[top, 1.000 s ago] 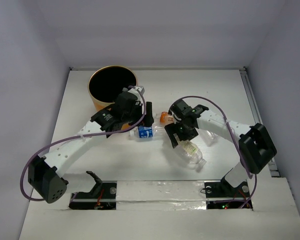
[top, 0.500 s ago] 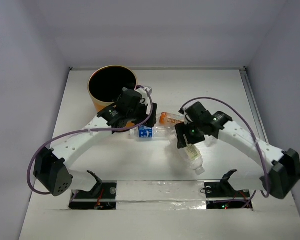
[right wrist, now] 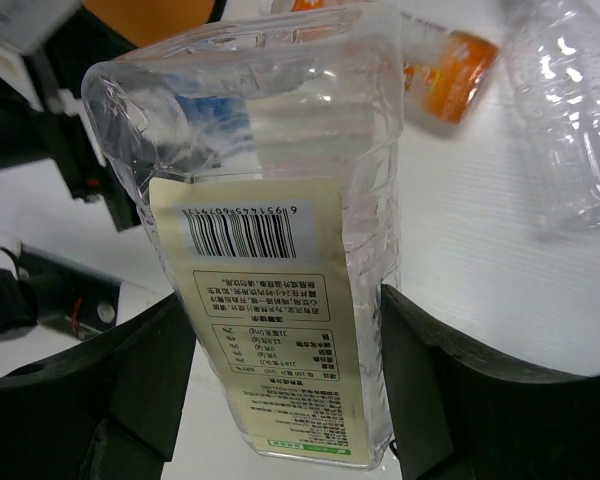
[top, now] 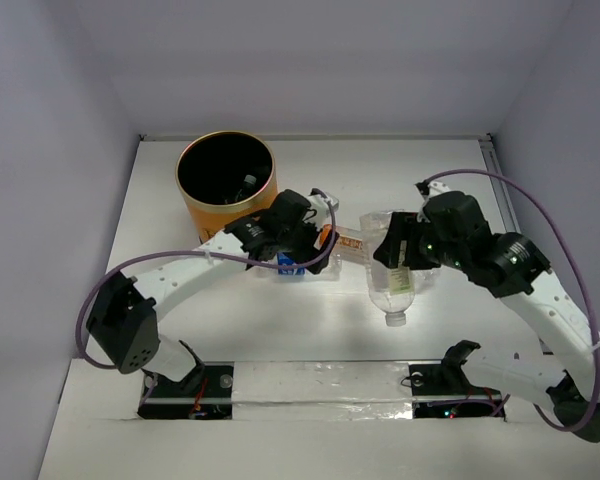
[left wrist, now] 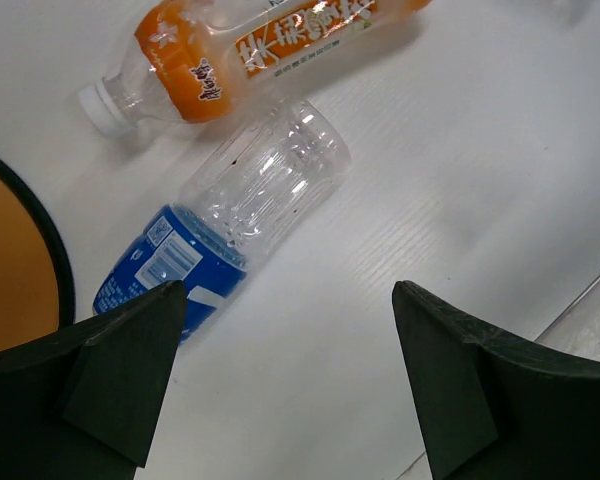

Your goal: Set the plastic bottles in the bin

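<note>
Right wrist view: right gripper pinches the clear cream-labelled plastic bottle, newly lifted off the white table, ready for the orange cylindrical bin; left gripper is spread.

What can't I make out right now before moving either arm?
Bin contents: top view, black interior hides the count.
Blue-label bottle cap end: left wrist view, behind the left gripper's finger; top view, under that arm.
Cream-label bottle grip contact: right wrist view, the bottle hides the right gripper's pads.
Clear bottle: right wrist view, blurred, cut by the right edge.
</note>
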Available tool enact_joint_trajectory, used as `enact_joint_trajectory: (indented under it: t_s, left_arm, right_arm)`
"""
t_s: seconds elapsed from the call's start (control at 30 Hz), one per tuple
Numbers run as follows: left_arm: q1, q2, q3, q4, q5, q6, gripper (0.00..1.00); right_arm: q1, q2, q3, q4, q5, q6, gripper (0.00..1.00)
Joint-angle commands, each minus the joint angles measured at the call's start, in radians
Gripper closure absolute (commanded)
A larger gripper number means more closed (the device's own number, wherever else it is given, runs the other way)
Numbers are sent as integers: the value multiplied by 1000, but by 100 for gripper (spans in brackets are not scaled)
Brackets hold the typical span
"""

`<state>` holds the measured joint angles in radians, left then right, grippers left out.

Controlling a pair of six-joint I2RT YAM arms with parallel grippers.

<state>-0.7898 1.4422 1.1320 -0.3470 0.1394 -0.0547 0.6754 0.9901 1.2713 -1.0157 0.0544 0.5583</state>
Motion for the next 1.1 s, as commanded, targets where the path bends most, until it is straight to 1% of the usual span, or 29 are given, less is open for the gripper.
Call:
enact_joint_trajectory:
  t_s: [0.0, 0.1, 0.17, 0.4, 0.5, 0.73, 0.87, 0.93, 1.07]
  left_arm:
    - [-12, 26, 41, 45, -10, 50, 18]
    - [-12, 58, 51, 54, -37, 49, 18]
    - [-12, 78, 54, 59, -38, 81, 18]
    - [-22, 158, 64, 95, -41, 107, 17]
    - [-22, 199, 86, 98, -38, 118, 16]
    - [-22, 270, 100, 79, -18, 125, 16]
    - [-31, 300, 84, 83, -4, 113, 15]
    - [-40, 314, 74, 80, -6, 108, 17]
    - [-51, 325, 45, 78, -1, 89, 26]
  right_arm:
    - [1, -41, 74, -24, 151, 54, 55]
    - [1, -70, 92, -11, 157, 58, 55]
    - [1, -97, 83, 9, 150, 61, 55]
    - [1, -178, 36, 103, 72, 97, 54]
    - [1, -186, 43, 146, 23, 81, 54]
    - [1, -189, 88, 132, 39, 58, 53]
    - [1, -180, 99, 170, -5, 54, 53]
    - [1, -174, 99, 201, -28, 60, 53]
    - [1, -145, 123, 253, -79, 49, 53]
